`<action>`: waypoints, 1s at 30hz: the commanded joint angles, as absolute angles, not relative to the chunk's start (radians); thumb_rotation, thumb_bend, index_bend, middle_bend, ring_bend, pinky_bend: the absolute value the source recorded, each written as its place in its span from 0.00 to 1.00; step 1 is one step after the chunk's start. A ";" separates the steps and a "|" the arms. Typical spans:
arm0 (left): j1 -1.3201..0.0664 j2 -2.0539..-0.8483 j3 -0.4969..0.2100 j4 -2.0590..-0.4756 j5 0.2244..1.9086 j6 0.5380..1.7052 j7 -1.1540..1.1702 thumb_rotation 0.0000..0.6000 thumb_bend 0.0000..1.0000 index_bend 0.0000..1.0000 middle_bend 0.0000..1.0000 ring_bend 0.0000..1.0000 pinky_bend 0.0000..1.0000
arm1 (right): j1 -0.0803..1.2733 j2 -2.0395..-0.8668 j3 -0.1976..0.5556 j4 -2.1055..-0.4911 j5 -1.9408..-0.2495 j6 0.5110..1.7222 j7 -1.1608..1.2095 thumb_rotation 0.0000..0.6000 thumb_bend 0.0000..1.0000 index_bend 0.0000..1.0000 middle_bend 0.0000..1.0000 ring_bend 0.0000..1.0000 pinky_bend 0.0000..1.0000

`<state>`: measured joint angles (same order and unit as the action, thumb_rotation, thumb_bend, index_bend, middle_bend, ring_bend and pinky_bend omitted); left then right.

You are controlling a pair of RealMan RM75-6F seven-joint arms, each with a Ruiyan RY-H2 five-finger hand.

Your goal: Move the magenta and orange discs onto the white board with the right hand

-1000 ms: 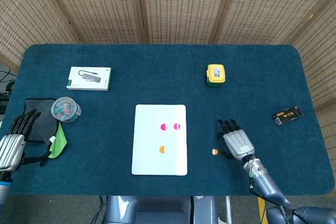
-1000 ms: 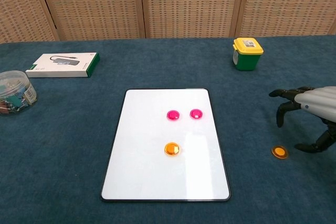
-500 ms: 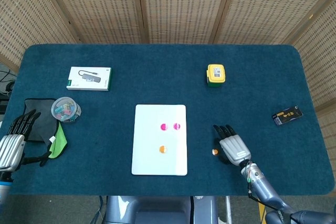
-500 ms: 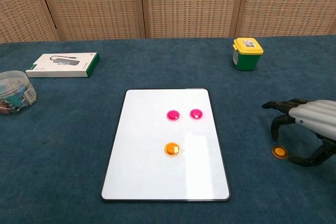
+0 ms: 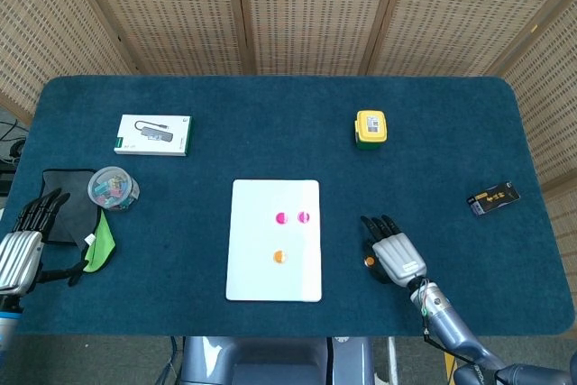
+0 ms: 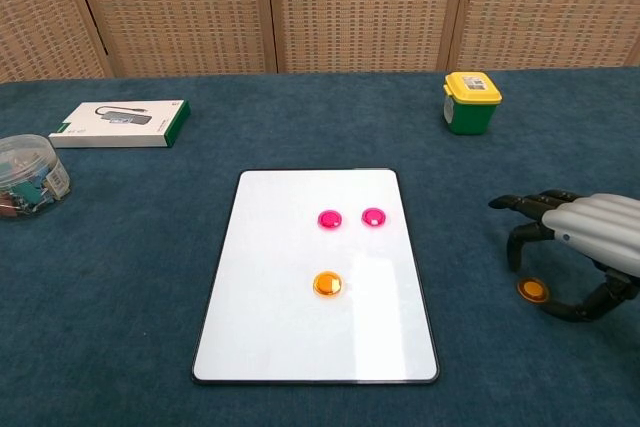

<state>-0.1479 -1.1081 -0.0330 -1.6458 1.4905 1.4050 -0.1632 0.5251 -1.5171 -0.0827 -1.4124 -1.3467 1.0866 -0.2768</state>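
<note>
One small round orange disc (image 6: 532,290) lies on the blue cloth of the desk (image 6: 120,277), off the board and to its right. The right hand (image 6: 580,237) is arched directly over this disc, palm down, fingers (image 6: 520,205) spread and curved with the thumb on the near side; the disc sits beneath the opening between thumb and fingers. Contact cannot be confirmed from either view; the hand holds nothing visibly lifted. In the head view the same disc (image 5: 368,261) shows at the left edge of that hand (image 5: 394,256).

The flat white rectangular board (image 6: 290,337) with a dark rim lies at the centre of the desk. On it rest two round magenta discs (image 6: 329,219) side by side in the upper half, and a second orange disc (image 6: 326,284) below them, apart from both.

A yellow-lidded green box (image 6: 471,102) stands well beyond the right hand. A white and green flat carton (image 6: 122,123) lies at far left, and a clear round tub of coloured clips (image 6: 30,179) sits nearer the left edge. A small black packet (image 5: 493,198) lies at the right of the desk.

The left hand (image 5: 25,241) hovers above the desk's left edge, fingers extended and apart, holding nothing, beside a black and green cloth (image 5: 90,236).
</note>
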 commanded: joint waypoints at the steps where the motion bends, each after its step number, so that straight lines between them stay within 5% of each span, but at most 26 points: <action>1: -0.148 -1.107 -0.033 -1.647 1.489 1.403 -0.165 1.00 0.00 0.00 0.00 0.00 0.00 | 0.519 -1.526 -0.078 -1.396 -1.359 1.087 -0.264 1.00 0.36 0.38 0.00 0.00 0.00; 30: -0.147 -1.107 -0.035 -1.651 1.485 1.401 -0.163 1.00 0.00 0.00 0.00 0.00 0.00 | 0.478 -1.565 -0.050 -1.305 -1.447 1.089 -0.171 1.00 0.42 0.52 0.00 0.00 0.03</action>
<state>-0.1475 -1.1070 -0.0348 -1.6511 1.4849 1.4013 -0.1630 0.4777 -1.5669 -0.0517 -1.3036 -1.4460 1.0889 -0.1704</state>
